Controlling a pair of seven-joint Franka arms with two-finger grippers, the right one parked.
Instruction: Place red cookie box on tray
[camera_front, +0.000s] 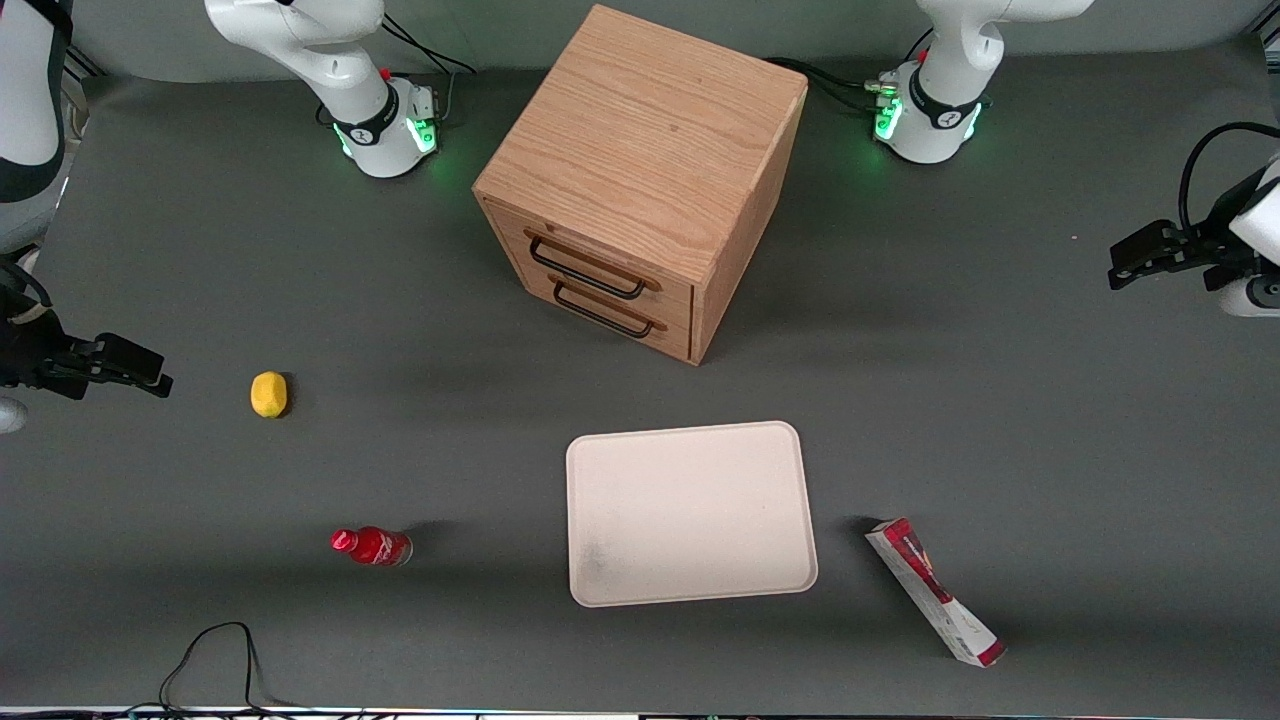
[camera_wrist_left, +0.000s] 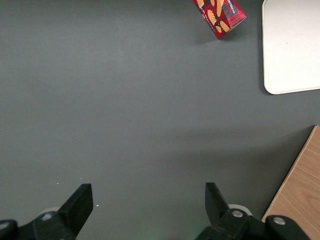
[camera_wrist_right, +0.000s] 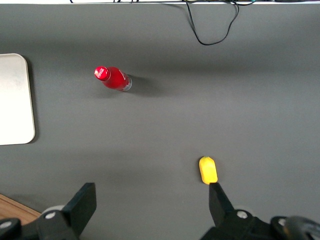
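The red cookie box (camera_front: 935, 590) lies flat on the grey table, beside the tray and slightly nearer the front camera, toward the working arm's end. One end of it shows in the left wrist view (camera_wrist_left: 222, 14). The cream tray (camera_front: 690, 512) lies bare in front of the wooden cabinet; its corner shows in the left wrist view (camera_wrist_left: 292, 45). My left gripper (camera_front: 1125, 262) hangs above the table at the working arm's end, farther from the front camera than the box and well apart from it. It is open and empty (camera_wrist_left: 147, 192).
A wooden drawer cabinet (camera_front: 640, 170) with two drawers stands mid-table, farther from the camera than the tray; its edge shows in the left wrist view (camera_wrist_left: 300, 195). A small red bottle (camera_front: 372, 546) and a yellow lemon (camera_front: 268, 394) lie toward the parked arm's end. A black cable (camera_front: 210, 650) loops at the front edge.
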